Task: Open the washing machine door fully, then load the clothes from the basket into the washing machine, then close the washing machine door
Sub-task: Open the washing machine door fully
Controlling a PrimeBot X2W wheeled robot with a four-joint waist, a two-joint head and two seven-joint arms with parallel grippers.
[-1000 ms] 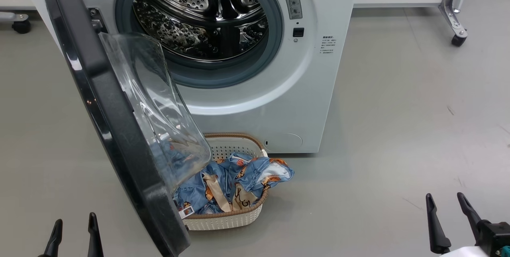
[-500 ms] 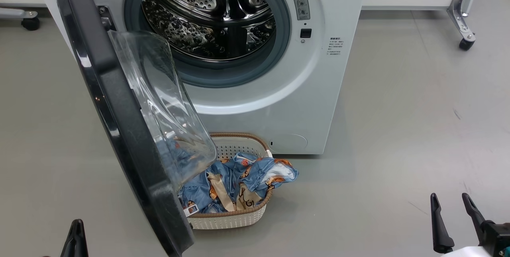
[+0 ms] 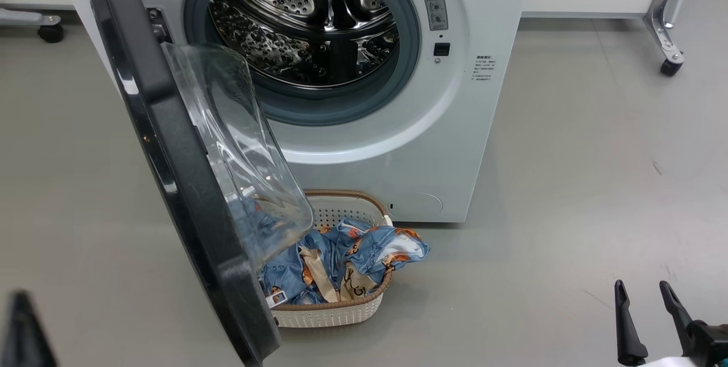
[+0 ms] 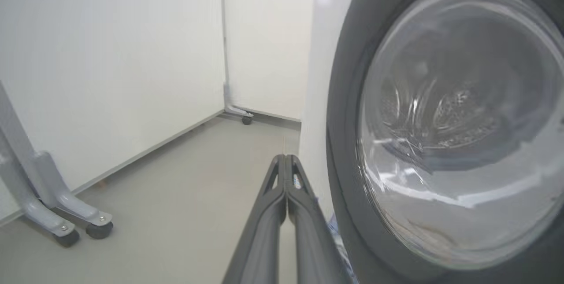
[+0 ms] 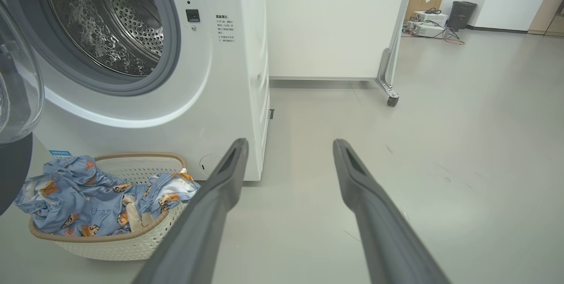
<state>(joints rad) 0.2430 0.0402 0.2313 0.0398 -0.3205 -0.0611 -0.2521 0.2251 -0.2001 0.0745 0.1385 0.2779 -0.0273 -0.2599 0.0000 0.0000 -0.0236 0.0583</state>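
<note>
Washing machine door [image 3: 170, 185] is hanging approx. half-open, so step 1 is looking unfinished. Clothes [image 3: 341, 259] are lying in basket [image 3: 335, 313] on floor, just in front of washing machine [image 3: 398, 145]; nothing loaded yet. Left pincer [image 4: 285, 160] is hovering clenched on nothing beside door's outer face. Right pincer [image 3: 641, 285] is idling released, well apart. Door glass is overhanging basket's L side and blocking reach. Castered frame [image 3: 671, 65] is standing off to R.

Blocked on left by washing machine door [image 3: 170, 185], glass bowl [image 3: 239, 151] overhanging left part of basket [image 3: 335, 314]. Open from above over right part of basket. Clear into drum [image 3: 307, 31] from front-right. Bare floor [image 3: 569, 196] right of washing machine [image 3: 398, 151].
</note>
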